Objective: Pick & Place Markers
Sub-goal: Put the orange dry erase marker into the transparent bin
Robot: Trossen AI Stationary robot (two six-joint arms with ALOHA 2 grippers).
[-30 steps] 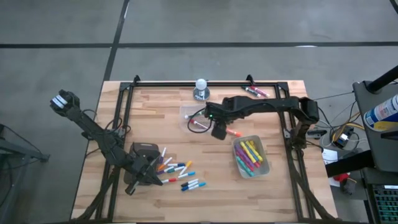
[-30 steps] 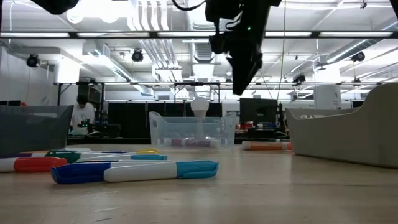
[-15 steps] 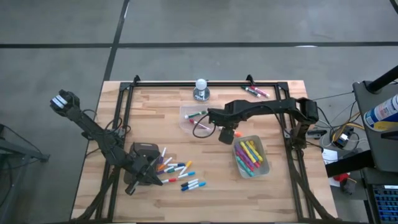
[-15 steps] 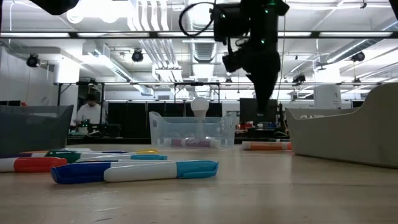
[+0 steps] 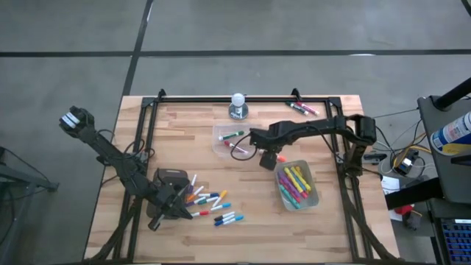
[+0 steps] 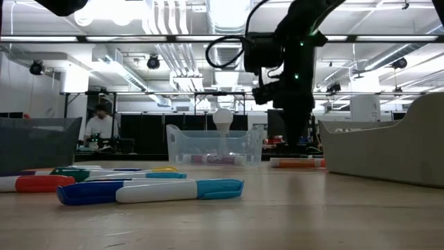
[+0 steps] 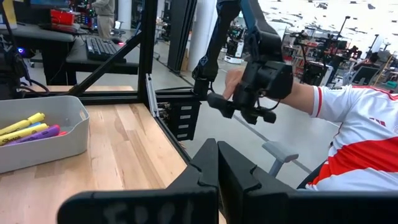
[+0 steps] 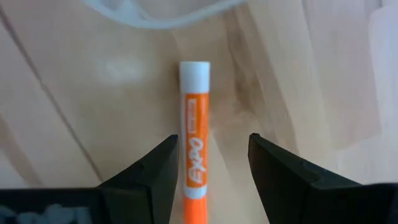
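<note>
High view: grey tub holds bright markers; right pincer partly open over an orange marker

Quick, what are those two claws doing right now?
Left gripper: closed, holding nothing.
Right gripper: open, empty, fingers either side of the orange marker on the table.

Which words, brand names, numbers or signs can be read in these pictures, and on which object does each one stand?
"EXPO": printed along the orange marker lying on the table, between the open fingers of the right tool.
Print on the other markers: too small to read.
No other text can be read in any view.
</note>
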